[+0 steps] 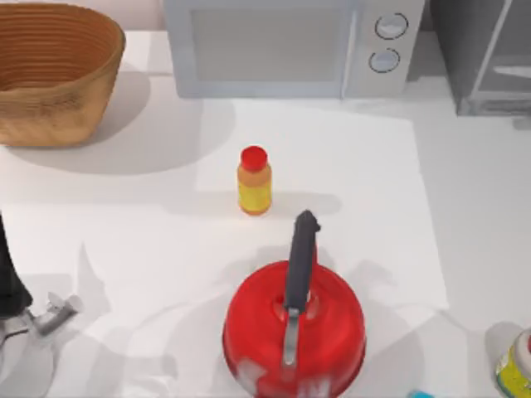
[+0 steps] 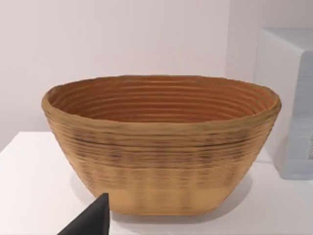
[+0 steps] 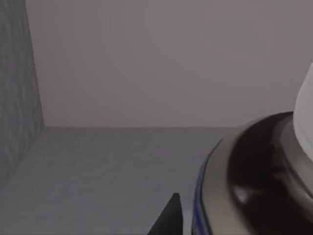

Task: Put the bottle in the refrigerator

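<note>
Bottle (image 3: 264,171): dark brown, close before the right wrist camera inside grey refrigerator (image 3: 98,166) walls; grip state indeterminable. Left arm (image 1: 10,282): parked at table's left. Tabletop: red kettle (image 1: 294,332), orange-yellow bottle (image 1: 254,181), basket (image 1: 50,75), microwave (image 1: 290,46).

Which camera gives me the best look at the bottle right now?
The right wrist view: the bottle looms close, dark body, grey-white label and white cap, against grey refrigerator walls. The top view and left wrist view give nothing on it.
</note>
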Available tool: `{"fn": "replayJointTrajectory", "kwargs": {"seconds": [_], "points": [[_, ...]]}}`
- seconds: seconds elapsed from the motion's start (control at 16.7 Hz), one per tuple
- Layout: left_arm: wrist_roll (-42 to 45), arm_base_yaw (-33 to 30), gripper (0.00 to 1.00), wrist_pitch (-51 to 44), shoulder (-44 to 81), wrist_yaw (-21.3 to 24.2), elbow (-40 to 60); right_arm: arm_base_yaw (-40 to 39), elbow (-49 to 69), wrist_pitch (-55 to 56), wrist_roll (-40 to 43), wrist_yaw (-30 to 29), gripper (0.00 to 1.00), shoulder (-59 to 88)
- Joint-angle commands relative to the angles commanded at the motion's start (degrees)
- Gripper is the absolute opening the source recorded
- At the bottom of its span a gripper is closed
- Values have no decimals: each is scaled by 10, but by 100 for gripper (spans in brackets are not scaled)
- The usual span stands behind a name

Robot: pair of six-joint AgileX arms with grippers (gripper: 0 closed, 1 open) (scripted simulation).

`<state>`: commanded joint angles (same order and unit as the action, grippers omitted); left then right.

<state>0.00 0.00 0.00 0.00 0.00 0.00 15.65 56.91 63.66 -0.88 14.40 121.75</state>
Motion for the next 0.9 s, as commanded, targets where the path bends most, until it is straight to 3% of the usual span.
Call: {"fn": "replayJointTrajectory", "kwargs": {"seconds": [0.6,0.9], "points": [[0,0,100,0,0,0,0,-23,258,-112,1,-24,1,125],[0,0,100,0,0,0,0,-27,282,-132,2,-28,1,144]]}}
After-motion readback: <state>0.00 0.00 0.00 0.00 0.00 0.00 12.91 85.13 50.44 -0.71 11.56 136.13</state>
